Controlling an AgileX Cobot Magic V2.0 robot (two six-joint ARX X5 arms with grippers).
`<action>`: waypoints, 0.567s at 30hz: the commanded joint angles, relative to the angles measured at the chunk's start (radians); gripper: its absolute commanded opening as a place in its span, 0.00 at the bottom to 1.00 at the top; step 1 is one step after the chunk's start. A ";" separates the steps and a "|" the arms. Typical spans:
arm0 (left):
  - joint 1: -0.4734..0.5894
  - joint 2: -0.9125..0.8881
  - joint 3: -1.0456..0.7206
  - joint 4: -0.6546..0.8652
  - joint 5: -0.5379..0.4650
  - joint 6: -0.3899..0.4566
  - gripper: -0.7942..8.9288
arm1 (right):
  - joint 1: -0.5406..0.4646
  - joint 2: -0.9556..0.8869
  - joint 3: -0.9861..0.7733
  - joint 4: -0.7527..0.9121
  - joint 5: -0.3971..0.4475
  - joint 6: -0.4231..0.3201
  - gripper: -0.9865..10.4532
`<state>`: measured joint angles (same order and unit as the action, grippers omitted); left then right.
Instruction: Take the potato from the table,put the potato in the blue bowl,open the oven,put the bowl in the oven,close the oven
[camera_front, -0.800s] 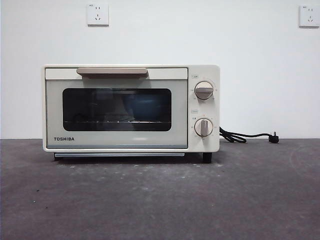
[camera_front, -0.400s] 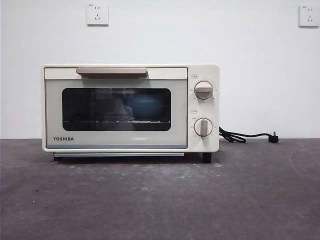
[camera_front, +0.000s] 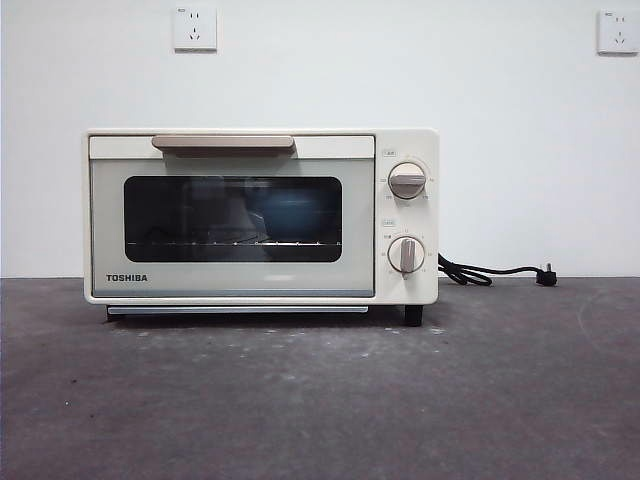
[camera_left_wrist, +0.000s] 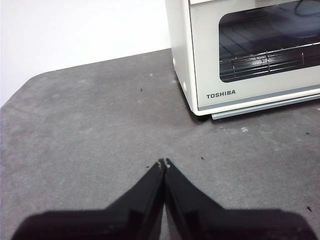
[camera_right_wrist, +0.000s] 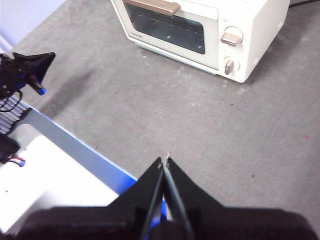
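The cream-white Toshiba oven (camera_front: 260, 215) stands on the dark grey table (camera_front: 320, 400) with its door shut and its beige handle (camera_front: 224, 143) at the top. Behind the dark glass a dim blue bowl (camera_front: 290, 212) rests on the rack, also faintly seen as a bluish shape (camera_left_wrist: 300, 25) in the left wrist view. The potato is hidden. My left gripper (camera_left_wrist: 164, 162) hovers shut over bare table, off the oven's front corner by the TOSHIBA label. My right gripper (camera_right_wrist: 165, 159) is shut and pulled back high above the table's near edge, far from the oven (camera_right_wrist: 200, 30).
A black cord with its plug (camera_front: 495, 272) trails on the table beside the oven's knob side. Two wall sockets (camera_front: 195, 28) sit high on the white wall. In the right wrist view a blue-edged table border (camera_right_wrist: 85, 150) and the other arm's black tip (camera_right_wrist: 30, 62) show.
The oven's front sits a hair further left than a second ago. Nothing else has visibly moved, and no arm shows in the front view.
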<state>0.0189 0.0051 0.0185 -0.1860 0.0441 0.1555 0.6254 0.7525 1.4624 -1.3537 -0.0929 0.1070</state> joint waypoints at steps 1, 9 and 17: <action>0.002 -0.001 -0.011 -0.001 0.008 -0.009 0.08 | -0.075 -0.030 -0.006 0.023 0.024 -0.034 0.09; 0.002 -0.001 -0.011 -0.001 0.008 -0.009 0.08 | -0.410 -0.233 -0.314 0.395 -0.145 -0.087 0.09; 0.002 -0.001 -0.011 -0.001 0.008 -0.009 0.08 | -0.554 -0.460 -0.817 0.890 -0.219 -0.139 0.09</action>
<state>0.0189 0.0051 0.0185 -0.1860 0.0441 0.1551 0.0761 0.3084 0.7086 -0.5243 -0.3012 -0.0193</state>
